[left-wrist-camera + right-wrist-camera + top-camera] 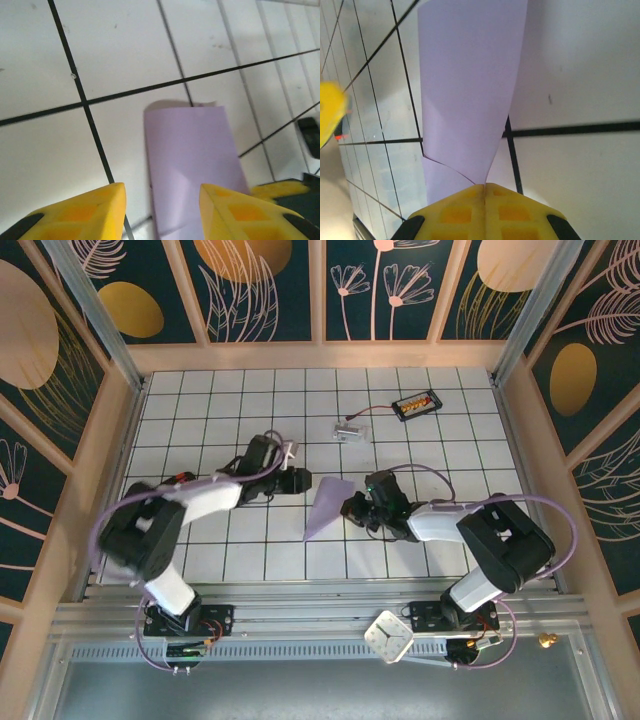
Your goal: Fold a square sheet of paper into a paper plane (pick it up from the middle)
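A robotics lab test cell: a white worktop [250,390] gridded with black lines, boxed in by wood-framed panels [270,290] printed with teal-and-gold flowers. At 6 o'clock an aluminium rail [320,618] carries the left arm [160,530] and right arm [500,540]. A wired electronics board [415,403] lies at 1 o'clock.

Bright, even light from overhead on the white tiled table [250,420]; the sheet of paper [192,160] throws a soft shadow past its far edge; yellow fingers [455,215] close to the wrist lenses are blurred; pale sheen on the left tiles in the right wrist view.
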